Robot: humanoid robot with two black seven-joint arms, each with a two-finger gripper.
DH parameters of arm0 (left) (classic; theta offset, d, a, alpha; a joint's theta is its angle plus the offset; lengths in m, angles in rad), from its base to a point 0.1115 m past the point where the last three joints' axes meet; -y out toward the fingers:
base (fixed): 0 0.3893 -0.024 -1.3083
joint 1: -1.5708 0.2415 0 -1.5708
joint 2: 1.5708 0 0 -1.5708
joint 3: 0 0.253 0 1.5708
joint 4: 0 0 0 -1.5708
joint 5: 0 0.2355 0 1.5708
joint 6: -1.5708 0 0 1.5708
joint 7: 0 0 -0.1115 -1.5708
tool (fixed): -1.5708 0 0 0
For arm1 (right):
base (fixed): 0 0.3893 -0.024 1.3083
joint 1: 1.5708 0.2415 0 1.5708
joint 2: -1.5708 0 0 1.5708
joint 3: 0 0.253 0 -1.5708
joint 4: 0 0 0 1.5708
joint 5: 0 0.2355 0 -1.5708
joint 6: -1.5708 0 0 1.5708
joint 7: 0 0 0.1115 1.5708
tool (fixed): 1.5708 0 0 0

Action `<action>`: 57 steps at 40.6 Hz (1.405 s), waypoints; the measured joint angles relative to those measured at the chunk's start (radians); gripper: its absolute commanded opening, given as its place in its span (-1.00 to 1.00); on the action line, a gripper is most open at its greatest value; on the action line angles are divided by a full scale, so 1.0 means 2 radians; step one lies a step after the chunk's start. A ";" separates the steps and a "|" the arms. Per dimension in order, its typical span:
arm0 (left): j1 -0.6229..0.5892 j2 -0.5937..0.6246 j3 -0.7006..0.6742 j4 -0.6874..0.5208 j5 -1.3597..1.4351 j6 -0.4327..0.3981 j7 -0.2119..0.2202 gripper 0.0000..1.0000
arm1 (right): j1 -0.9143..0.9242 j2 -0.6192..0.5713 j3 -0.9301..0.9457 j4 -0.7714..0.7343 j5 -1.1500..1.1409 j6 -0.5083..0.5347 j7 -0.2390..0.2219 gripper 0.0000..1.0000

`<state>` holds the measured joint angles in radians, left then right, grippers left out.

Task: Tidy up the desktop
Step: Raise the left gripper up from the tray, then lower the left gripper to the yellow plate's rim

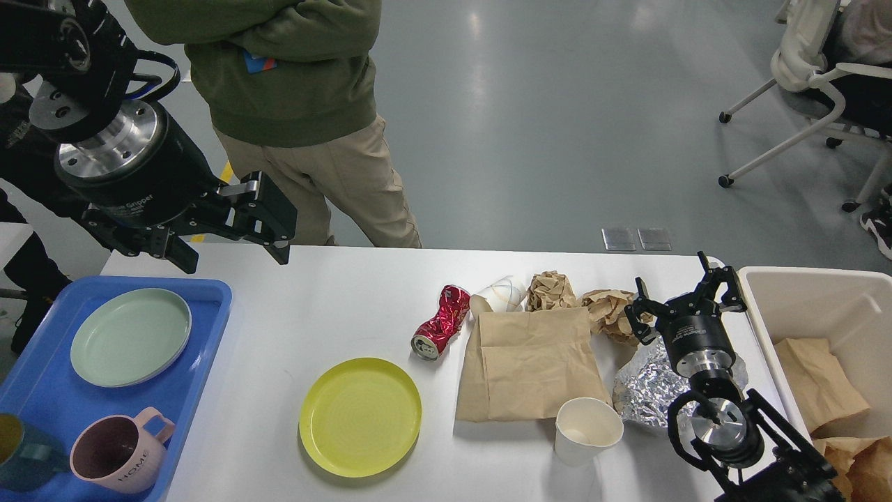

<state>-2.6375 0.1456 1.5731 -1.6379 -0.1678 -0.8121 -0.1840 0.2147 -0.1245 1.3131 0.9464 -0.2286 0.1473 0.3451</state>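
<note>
Your left gripper (226,240) hangs above the table's (334,307) far left corner, fingers spread wide and holding nothing. The white table fills the lower view, its long axis running left to right. At its left edge you have a blue tray (202,348); a yellow plate (360,416) sits near the front edge. Your right gripper (686,296) is above crumpled foil (644,390) near the right edge, fingers splayed wide and empty, just beside brown paper wads (606,310).
</note>
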 measured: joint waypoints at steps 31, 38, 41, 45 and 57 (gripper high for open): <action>0.074 -0.003 -0.006 0.000 -0.061 0.024 0.001 0.69 | 0.001 -0.001 0.000 0.000 0.000 0.000 0.000 1.00; 0.165 -0.003 -0.020 0.008 -0.090 0.090 0.000 0.69 | 0.000 -0.001 0.000 0.000 0.000 0.000 0.000 1.00; 0.205 -0.005 -0.026 0.014 -0.106 0.114 0.001 0.69 | 0.000 -0.001 0.000 0.001 0.000 0.000 0.000 1.00; 0.259 -0.009 -0.040 0.022 -0.131 0.159 0.002 0.70 | 0.000 -0.001 0.000 0.001 0.000 0.000 0.000 1.00; 0.358 -0.001 -0.064 0.039 -0.154 0.246 0.002 0.71 | 0.000 -0.001 0.000 0.001 0.000 0.000 0.000 1.00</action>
<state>-1.9206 0.1432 1.4456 -1.5597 -0.4752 -0.3197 -0.1800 0.2146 -0.1255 1.3131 0.9482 -0.2285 0.1472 0.3451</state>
